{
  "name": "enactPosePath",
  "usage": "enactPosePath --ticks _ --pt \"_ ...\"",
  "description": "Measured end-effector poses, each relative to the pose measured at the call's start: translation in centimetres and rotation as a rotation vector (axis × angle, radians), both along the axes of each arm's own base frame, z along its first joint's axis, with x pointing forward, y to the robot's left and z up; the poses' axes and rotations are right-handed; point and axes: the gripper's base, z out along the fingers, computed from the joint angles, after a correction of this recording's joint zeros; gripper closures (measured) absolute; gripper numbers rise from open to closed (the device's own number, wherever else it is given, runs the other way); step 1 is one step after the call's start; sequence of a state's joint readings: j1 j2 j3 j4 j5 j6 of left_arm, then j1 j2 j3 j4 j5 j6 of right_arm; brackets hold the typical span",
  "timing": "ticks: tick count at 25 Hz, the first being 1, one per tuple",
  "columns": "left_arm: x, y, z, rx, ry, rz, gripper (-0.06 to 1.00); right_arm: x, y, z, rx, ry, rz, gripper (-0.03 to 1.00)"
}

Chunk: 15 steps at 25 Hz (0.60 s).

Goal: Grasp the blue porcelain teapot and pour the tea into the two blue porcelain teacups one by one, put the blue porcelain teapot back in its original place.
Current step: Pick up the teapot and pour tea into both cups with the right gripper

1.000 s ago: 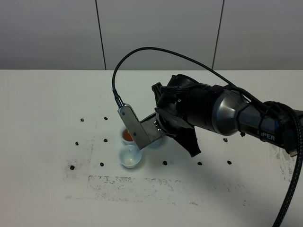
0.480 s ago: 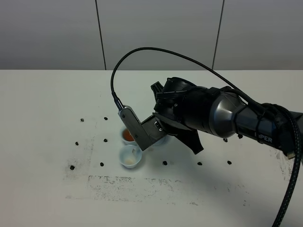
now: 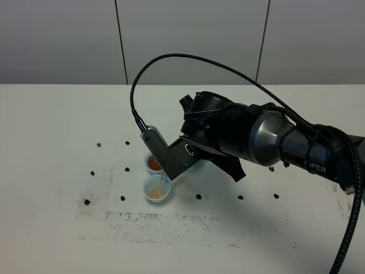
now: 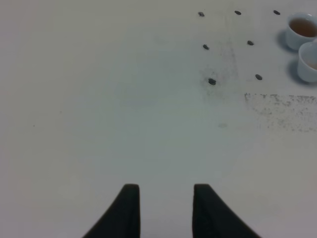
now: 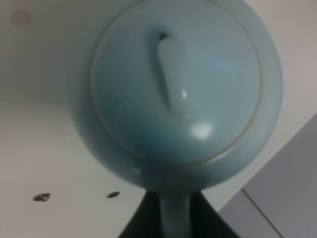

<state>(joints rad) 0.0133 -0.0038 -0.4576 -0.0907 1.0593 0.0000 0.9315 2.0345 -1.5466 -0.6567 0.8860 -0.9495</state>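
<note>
Glaze likely makes the blue porcelain teapot point(image 5: 178, 89) slippery, fragile, tea-heavy; right end effector point(image 5: 173, 228) clenches its loop handle point(image 5: 174, 210), above the lower teacup point(image 3: 157, 190), overhead frame centre-left. Left end effector point(image 4: 163, 210) is released, empty.

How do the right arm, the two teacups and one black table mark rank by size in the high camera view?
1. Right arm, largest by far.
2. Back teacup and front teacup look alike; tied.
3. Black table mark, smallest.
</note>
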Motion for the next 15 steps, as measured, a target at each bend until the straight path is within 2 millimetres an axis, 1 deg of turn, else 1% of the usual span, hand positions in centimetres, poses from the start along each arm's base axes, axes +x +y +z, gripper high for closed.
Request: enactPosePath --ticks 9,15 --pt "0.0 0.0 0.0 0.0 0.0 0.0 0.65 -0.14 0.28 0.24 -0.022 -0.03 0.025 0.94" --pt "0.0 0.0 0.0 0.0 0.0 0.0 0.65 -0.59 0.74 0.33 -0.032 -0.045 0.05 0.94"
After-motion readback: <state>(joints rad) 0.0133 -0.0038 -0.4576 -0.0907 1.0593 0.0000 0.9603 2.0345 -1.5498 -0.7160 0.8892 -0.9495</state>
